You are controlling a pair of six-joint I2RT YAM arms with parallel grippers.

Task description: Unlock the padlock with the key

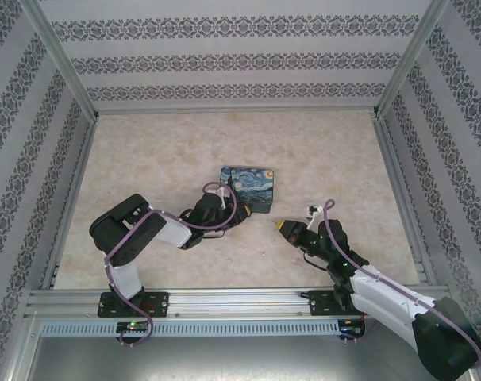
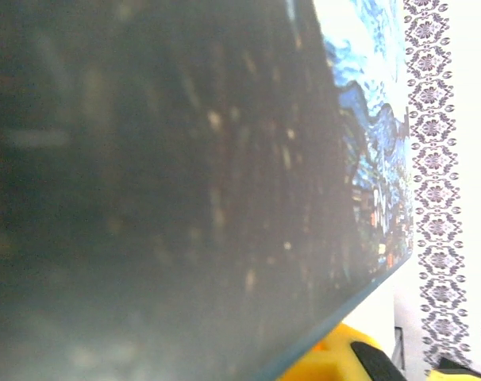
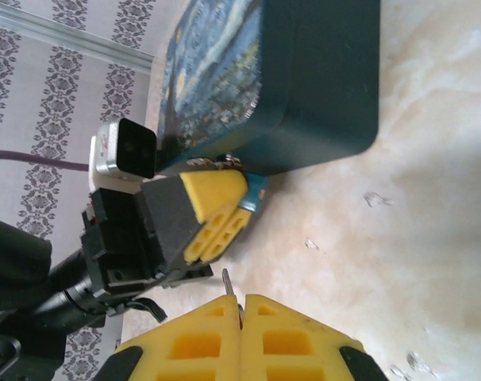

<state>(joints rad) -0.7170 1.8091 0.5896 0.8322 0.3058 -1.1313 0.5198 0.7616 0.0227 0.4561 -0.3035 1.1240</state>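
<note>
marbled tabletop (image 1: pixel 328 159), patterned walls: left gripper (image 3: pixel 244 205) pinched shut on the teal padlock (image 3: pixel 257 195) at the painted box's (image 3: pixel 320 79) near-left corner, right gripper (image 3: pixel 240 305) clamped on the key (image 3: pixel 228 279), tip near the lock but apart, so insertion and turn look not yet done.
</note>
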